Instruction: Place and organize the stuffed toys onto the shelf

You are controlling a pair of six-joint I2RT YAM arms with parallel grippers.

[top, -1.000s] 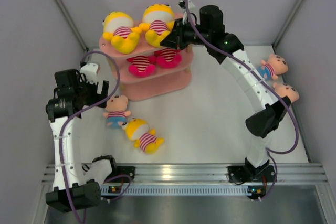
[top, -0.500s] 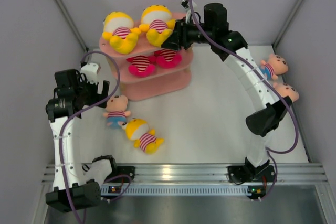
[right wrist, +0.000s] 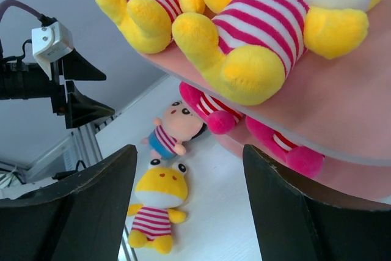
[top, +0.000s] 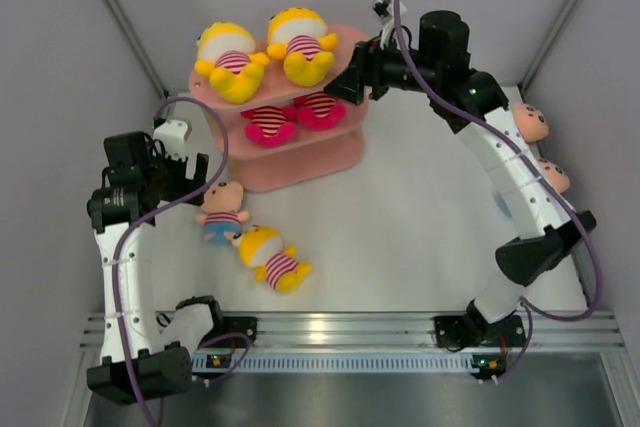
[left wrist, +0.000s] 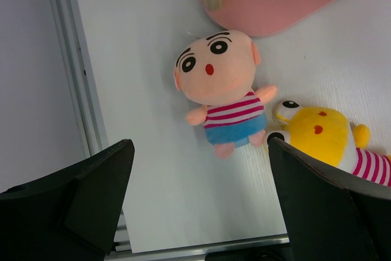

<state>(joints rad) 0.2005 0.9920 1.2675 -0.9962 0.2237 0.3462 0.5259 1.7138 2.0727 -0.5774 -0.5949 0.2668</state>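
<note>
The pink shelf point(top: 310, 162) stands at the back left. Two yellow stuffed toys point(top: 232, 60) point(top: 300, 44) lie on its top board, and two pink striped ones point(top: 268, 122) point(top: 320, 107) on the middle board. My right gripper point(top: 345, 77) hovers open at the top board's right edge, just clear of the nearer yellow toy point(right wrist: 269, 35), holding nothing. On the table lie a peach-headed toy point(top: 222, 211) and a yellow toy point(top: 272, 257). My left gripper point(top: 190, 172) hangs open above the table, the peach-headed toy point(left wrist: 223, 93) just ahead of its fingers.
Two more peach-headed toys point(top: 530, 124) point(top: 552, 176) lie by the right wall, partly hidden behind my right arm. Grey walls close in on both sides. An aluminium rail point(top: 340, 327) runs along the near edge.
My right gripper has opened, letting go of the yellow toy on the top board, and drawn back to the right. The right arm's elbow swung outward. The left arm has not moved.
</note>
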